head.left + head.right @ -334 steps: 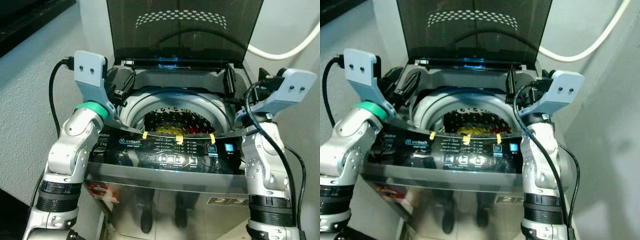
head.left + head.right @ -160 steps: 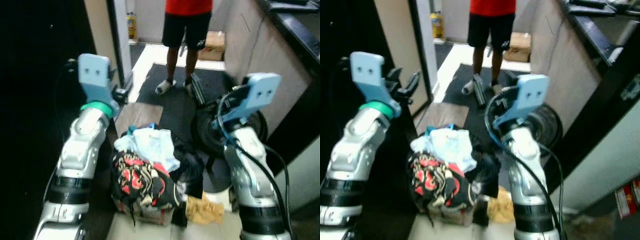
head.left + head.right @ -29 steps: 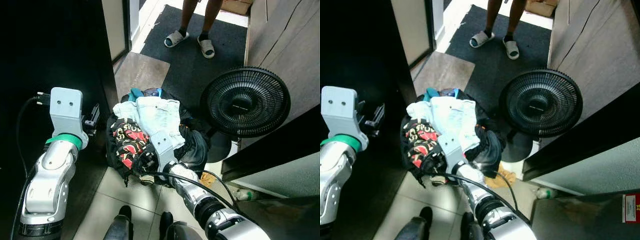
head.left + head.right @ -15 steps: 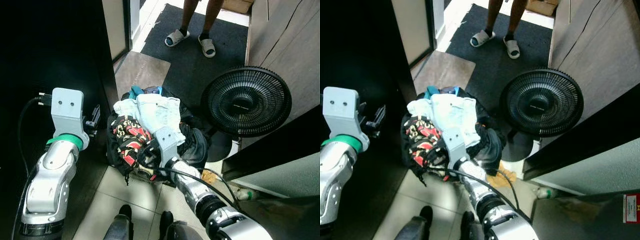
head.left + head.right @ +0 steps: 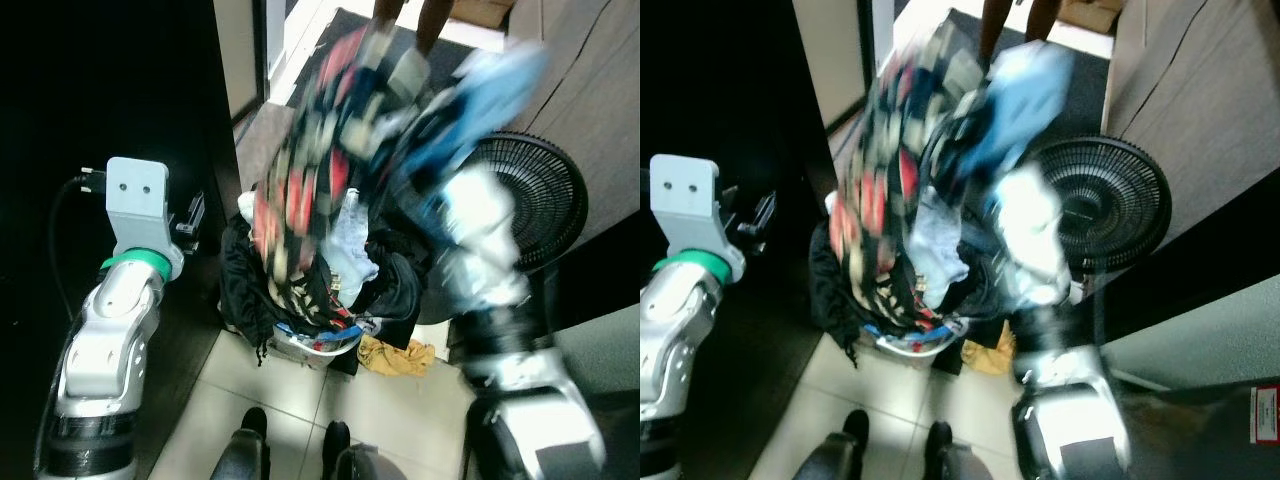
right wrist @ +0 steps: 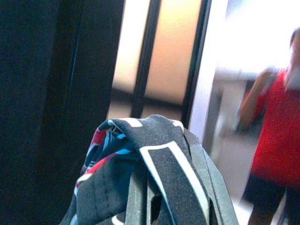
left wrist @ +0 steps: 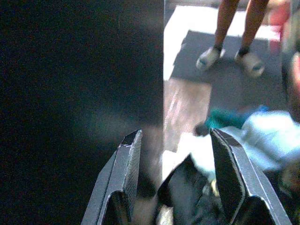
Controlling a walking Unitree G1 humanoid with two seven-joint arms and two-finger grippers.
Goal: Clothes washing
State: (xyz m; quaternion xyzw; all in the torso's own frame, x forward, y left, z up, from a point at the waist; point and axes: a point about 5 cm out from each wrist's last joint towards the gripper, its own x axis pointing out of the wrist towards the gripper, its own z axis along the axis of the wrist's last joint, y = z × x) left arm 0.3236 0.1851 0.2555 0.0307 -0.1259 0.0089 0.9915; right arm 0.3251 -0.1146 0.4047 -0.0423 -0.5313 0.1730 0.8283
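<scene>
Right wrist view showed the patterned garment [image 6: 140,183], black with red, blue and white markings, bunched over the right gripper [image 6: 143,206], whose black fingers were clamped together on the cloth. From the head cameras the same garment [image 5: 305,190] hung blurred in the air, raised high above the laundry pile [image 5: 320,290] and trailing down toward it. The pile, a heap of dark and pale clothes, sat on the tiled floor [image 5: 400,400] in a basket whose rim [image 5: 315,348] peeked out below, a yellow cloth [image 5: 395,355] lying just beside it. A black floor fan [image 5: 545,200] stood near the pile on the robot's right. The left gripper [image 7: 173,178] hung beside the pile against a dark wall [image 5: 110,90], its two fingers spread apart and holding nothing. A person's sandalled feet [image 7: 232,56] stood on a dark mat [image 7: 253,75] beyond the clothes.
</scene>
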